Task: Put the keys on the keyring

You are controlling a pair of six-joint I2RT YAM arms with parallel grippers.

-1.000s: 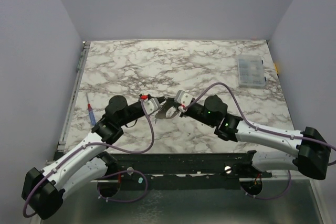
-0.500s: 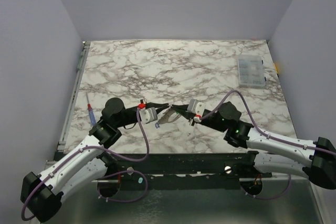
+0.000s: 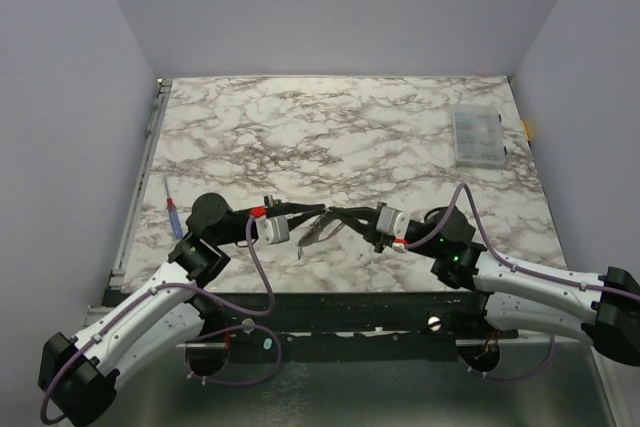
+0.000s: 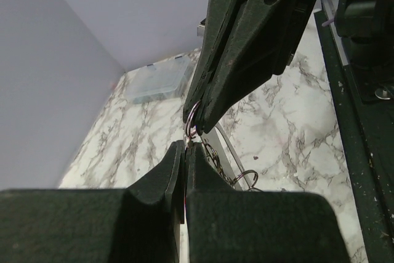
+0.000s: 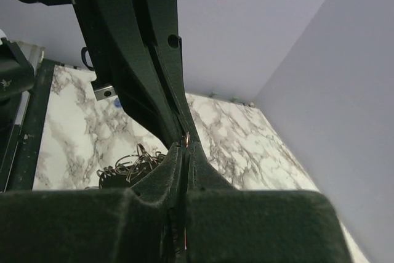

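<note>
— Grippers first: where do they stand?

— They stand tip to tip above the near middle of the marble table point(image 3: 400, 107). The left gripper point(image 3: 318, 209) reaches in from the left and the right gripper point(image 3: 333, 212) from the right, both held high and nearly level.

— Open or closed?

— Both are closed. In the left wrist view the left gripper point(image 4: 185, 152) has its fingers pressed flat together. The right gripper point(image 4: 197, 115) comes down from above, also pinched to a point.

— And the keyring?

— The keyring point(image 4: 192, 121) sits right where the two tips meet. Its silvery loop pokes out from the tip of the right jaws, which clamp it. The left tip touches it just below. I cannot tell whether the left jaws also pinch something thin.

— Does anything hang from it?

— Yes, the chain point(image 4: 215, 159) trails down and to the right, ending in a smaller ring. From the top camera the keyring point(image 3: 315, 229) dangles under the tips, above the table. In the right wrist view a tangle of wire loops point(image 5: 132, 163) shows left of the right gripper point(image 5: 184, 152).

— Can you see the keys?

— No coloured head is clear enough in any view, so I cannot place them.

— What else is there?

— A clear compartment box point(image 3: 475, 137) lies far right, and a pen-like tool point(image 3: 174, 217) lies at the left edge. Both are well apart from the grippers.
</note>
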